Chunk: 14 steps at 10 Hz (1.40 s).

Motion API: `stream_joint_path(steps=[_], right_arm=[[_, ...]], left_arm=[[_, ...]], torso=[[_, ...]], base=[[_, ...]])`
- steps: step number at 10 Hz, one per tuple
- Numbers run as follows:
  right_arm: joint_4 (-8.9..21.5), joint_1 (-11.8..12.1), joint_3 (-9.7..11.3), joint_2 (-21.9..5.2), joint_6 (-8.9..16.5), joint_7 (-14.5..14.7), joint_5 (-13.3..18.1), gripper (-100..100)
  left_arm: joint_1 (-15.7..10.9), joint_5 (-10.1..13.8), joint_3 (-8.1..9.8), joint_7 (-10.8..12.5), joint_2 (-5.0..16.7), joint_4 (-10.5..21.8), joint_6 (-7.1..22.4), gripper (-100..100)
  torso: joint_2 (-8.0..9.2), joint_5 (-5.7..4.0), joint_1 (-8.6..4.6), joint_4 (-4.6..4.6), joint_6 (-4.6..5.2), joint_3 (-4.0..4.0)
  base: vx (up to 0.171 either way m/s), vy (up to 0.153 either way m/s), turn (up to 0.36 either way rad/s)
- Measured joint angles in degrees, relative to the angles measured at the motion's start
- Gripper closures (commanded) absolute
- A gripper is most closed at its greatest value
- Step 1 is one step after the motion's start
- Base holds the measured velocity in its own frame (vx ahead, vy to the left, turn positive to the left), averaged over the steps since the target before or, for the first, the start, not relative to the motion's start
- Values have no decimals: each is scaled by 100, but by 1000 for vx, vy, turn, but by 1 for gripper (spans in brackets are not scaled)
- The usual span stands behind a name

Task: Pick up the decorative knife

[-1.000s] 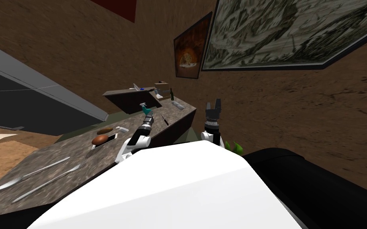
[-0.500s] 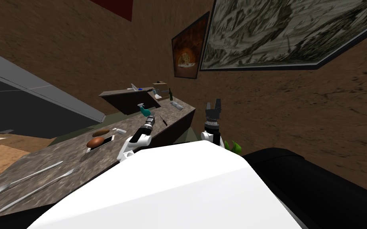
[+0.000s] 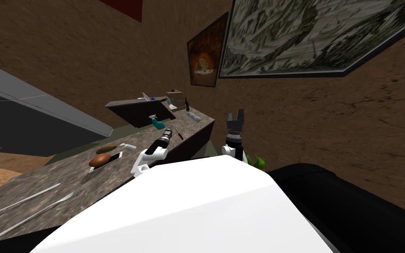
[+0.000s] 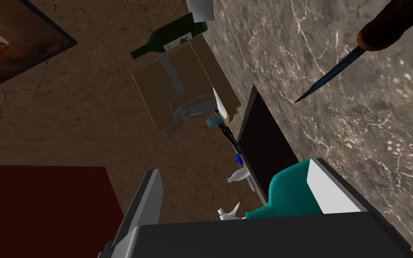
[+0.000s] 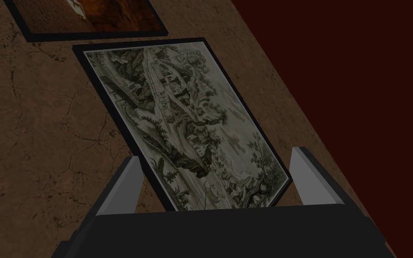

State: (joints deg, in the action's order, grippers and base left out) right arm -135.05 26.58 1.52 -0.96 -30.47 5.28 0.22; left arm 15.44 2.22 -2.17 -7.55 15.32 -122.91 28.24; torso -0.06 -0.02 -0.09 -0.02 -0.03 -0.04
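The decorative knife point(image 3: 179, 133) is small, with a brown handle and a thin dark blade, and lies flat on the mottled stone counter point(image 3: 65, 175). In the left wrist view the knife point(image 4: 371, 40) lies off to one side of my fingers, beyond the fingertips. My left gripper point(image 3: 169, 128) hovers over the counter just short of the knife, open and holding nothing point(image 4: 241, 192). A teal spray bottle point(image 4: 290, 195) stands close against one finger. My right gripper point(image 3: 236, 116) is raised beside the counter's end, open and empty point(image 5: 219, 183).
A green bottle point(image 4: 169, 36) and a brown box point(image 4: 183, 85) stand at the counter's far end by the wall. A dark raised shelf point(image 3: 138, 110) sits behind the spray bottle point(image 3: 156, 123). Brown loaves point(image 3: 99, 160) and long silver cutlery point(image 3: 21, 202) lie nearer me.
The whole head view has slid left, so I have moved along the counter. My left gripper has edged a little closer to the knife. The right arm holds its pose.
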Motion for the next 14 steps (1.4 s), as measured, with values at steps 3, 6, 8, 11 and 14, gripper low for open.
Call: stream_joint_path(steps=[3,6,8,11,14], right_arm=[[0,0,0,0,0,0,0,0],[0,0,0,0,0,0,0,0],[0,0,0,0,0,0,0,0],[0,0,0,0,0,0,0,0],[0,0,0,0,0,0,0,0]], left_arm=[[-138,68,-24,-65,137,36,566,-100],[-212,100,-66,-133,234,155,962,-100],[-304,128,-89,-179,315,225,1276,-100],[-419,166,-131,-250,447,333,1730,-100],[-538,224,-149,-310,580,391,2199,-100]], torso=[[2,1,3,0,1,1],[1,0,2,0,1,1],[5,2,8,1,0,3],[-1,0,0,0,0,-1],[6,2,9,1,0,3]], base=[[12,-16,-38],[12,-16,-36],[15,-20,-45],[18,-23,-24],[9,-12,-45]])
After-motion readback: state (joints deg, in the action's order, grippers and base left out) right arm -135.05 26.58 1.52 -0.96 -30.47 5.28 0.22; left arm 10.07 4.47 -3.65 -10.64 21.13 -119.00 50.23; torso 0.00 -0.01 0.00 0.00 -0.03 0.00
